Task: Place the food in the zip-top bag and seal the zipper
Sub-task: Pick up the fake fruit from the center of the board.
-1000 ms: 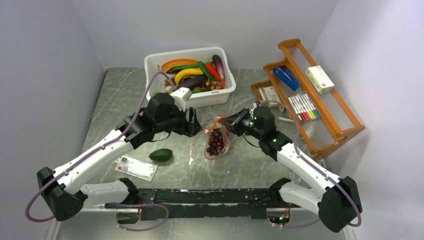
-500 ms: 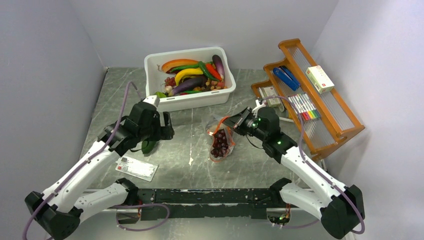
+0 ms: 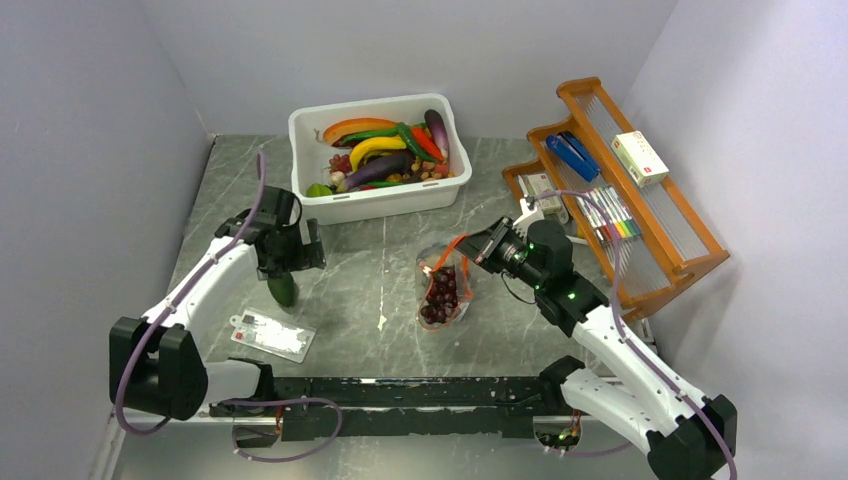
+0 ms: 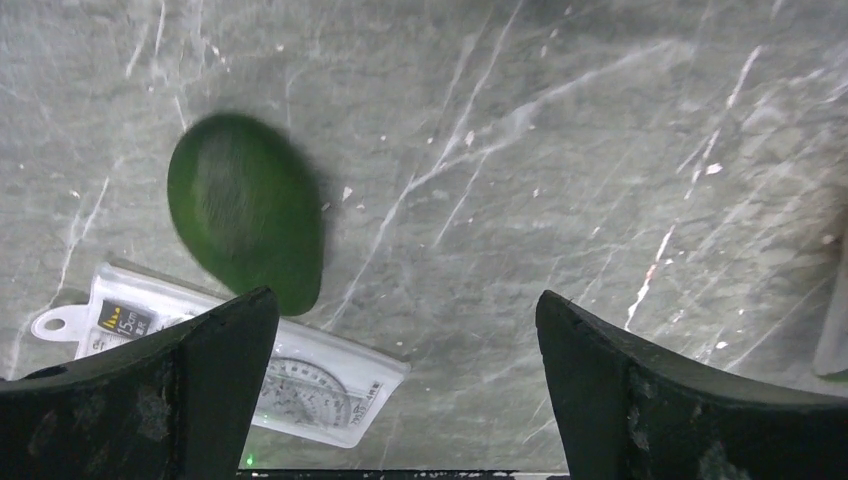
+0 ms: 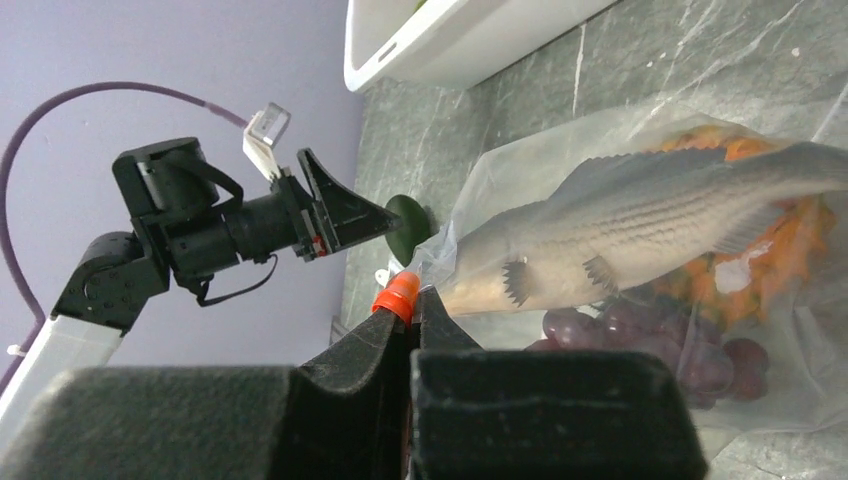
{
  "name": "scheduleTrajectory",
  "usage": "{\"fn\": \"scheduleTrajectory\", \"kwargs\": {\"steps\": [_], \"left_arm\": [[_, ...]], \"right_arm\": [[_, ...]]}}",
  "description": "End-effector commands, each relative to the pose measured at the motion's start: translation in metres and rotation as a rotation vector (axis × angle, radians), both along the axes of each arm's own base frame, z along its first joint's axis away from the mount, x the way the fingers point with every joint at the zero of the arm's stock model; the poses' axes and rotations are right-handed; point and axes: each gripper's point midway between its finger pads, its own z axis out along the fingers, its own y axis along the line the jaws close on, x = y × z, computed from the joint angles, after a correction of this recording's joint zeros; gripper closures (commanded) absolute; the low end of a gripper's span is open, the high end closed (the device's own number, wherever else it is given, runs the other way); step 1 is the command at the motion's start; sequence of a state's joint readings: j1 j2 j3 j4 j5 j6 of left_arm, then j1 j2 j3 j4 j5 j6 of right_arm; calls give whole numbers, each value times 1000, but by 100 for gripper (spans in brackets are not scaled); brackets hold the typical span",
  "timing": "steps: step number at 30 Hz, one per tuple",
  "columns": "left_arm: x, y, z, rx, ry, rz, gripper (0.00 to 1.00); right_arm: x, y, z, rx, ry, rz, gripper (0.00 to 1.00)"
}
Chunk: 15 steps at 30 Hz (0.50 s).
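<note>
The clear zip-top bag (image 3: 445, 285) hangs over the table's middle, holding dark grapes (image 3: 438, 295), an orange pineapple (image 5: 770, 255) and a grey fish toy (image 5: 640, 225). My right gripper (image 3: 480, 250) is shut on the bag's orange-red zipper (image 5: 400, 293) at one end and holds that corner up; the right wrist view shows the gripper (image 5: 412, 305) pinching it. A green piece (image 3: 283, 290) lies on the table at the left. My left gripper (image 3: 292, 255) hovers just above it, open and holding nothing. In the left wrist view the gripper (image 4: 405, 300) spans bare table, with the green piece (image 4: 245, 225) up to its left.
A white card (image 3: 272, 335) with a protractor lies in front of the green piece, also under the left finger (image 4: 300, 375). A white tub (image 3: 400, 200) of toy vegetables stands at the back. A wooden rack (image 3: 690, 240) with pens and boxes fills the right side.
My left arm swung left, away from the bag, and its jaws opened wide. The green piece now lies further left and turned. My right gripper drew the bag slightly right.
</note>
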<state>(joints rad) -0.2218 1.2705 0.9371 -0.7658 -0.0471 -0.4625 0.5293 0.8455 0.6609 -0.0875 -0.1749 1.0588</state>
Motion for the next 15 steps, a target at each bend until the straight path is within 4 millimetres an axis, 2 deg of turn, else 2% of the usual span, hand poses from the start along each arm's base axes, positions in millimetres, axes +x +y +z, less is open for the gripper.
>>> {"fn": "scheduleTrajectory", "kwargs": {"steps": [1,5,8,10,15], "left_arm": [[2,6,-6,-14,-9,58,1],[2,31,-4,15,-9,248,1],[0,35,-3,-23,-33,322,1],[-1,32,-10,-58,-27,342,1],[-13,32,-45,-75,89,400,1]], "right_arm": [[4,0,16,16,-80,6,100],[7,4,12,-6,-73,31,100],[8,5,9,-3,-69,38,100],[8,6,8,7,-70,37,100],[10,6,7,-2,-66,38,100]]}}
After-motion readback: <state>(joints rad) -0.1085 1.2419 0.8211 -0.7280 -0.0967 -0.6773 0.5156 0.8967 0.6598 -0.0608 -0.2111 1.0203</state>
